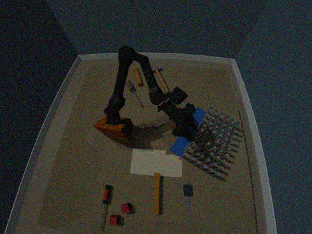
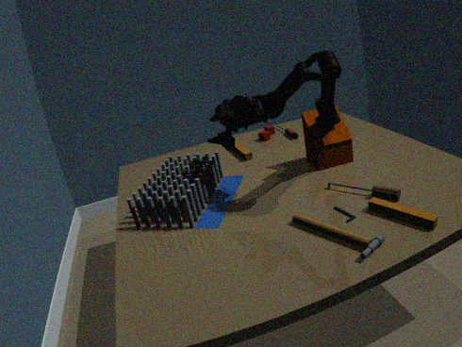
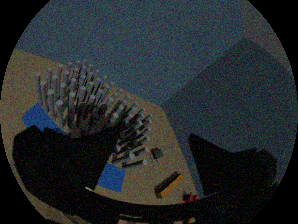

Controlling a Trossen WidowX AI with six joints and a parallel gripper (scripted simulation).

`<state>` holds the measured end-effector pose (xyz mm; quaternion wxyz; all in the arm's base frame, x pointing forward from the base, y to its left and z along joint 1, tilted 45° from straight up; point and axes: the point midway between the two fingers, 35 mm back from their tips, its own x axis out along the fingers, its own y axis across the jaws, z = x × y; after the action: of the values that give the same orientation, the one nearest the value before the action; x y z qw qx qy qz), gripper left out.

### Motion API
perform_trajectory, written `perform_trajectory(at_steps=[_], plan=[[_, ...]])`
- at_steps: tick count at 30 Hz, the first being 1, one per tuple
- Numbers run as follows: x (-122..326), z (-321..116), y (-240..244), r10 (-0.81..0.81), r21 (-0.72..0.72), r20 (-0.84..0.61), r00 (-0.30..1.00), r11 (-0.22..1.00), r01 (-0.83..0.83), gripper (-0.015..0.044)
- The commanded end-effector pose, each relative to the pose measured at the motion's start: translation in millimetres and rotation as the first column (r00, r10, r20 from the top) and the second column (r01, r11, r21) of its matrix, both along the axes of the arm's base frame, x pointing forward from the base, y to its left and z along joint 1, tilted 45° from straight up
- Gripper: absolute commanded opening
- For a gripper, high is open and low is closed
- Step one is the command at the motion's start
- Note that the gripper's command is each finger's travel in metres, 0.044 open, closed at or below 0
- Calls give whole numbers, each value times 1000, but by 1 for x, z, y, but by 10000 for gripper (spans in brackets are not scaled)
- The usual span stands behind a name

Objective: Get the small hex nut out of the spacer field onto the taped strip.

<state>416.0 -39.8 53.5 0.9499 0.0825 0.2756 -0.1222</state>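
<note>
Above the blue strip (image 1: 179, 147) (image 2: 209, 217) (image 3: 111, 177), the gripper (image 1: 190, 122) (image 2: 216, 127) (image 3: 156, 133) is seen with its jaws released and nothing grasped. The spacers (image 1: 213, 143) (image 2: 165, 189) (image 3: 60, 112) are set just beyond; contact with them cannot be ruled out from these views. The nut cannot be made out; by the task, it is deep among the spacers. Farther out, the hook (image 1: 133, 89) (image 2: 387, 193) and the hammer (image 1: 162, 82) (image 2: 330, 231) are found on the table. The hook is judged the fitting tool. The arm should first be raised clear of the spacers, then the hook gripped firmly by its handle, its bent tip kept free. No brand, label or writing can be read.
</note>
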Motion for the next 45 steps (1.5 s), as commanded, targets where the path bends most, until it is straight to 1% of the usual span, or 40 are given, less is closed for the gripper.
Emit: perform_trajectory(at_steps=[1, 4, 6, 41, 43, 45], plan=[[-2, 23, 71, 155, 131, 80, 985, 978, -165, 440], [-9, 40, 118, 257, 211, 132, 957, 936, -280, 440], [-12, 44, 128, 280, 228, 143, 949, 924, -307, 440], [-12, 44, 128, 280, 228, 143, 949, 924, -307, 440], [-16, 46, 139, 285, 266, 138, 949, 912, -312, 440], [-31, 53, 169, 298, 367, 117, 947, 873, -320, 440]])
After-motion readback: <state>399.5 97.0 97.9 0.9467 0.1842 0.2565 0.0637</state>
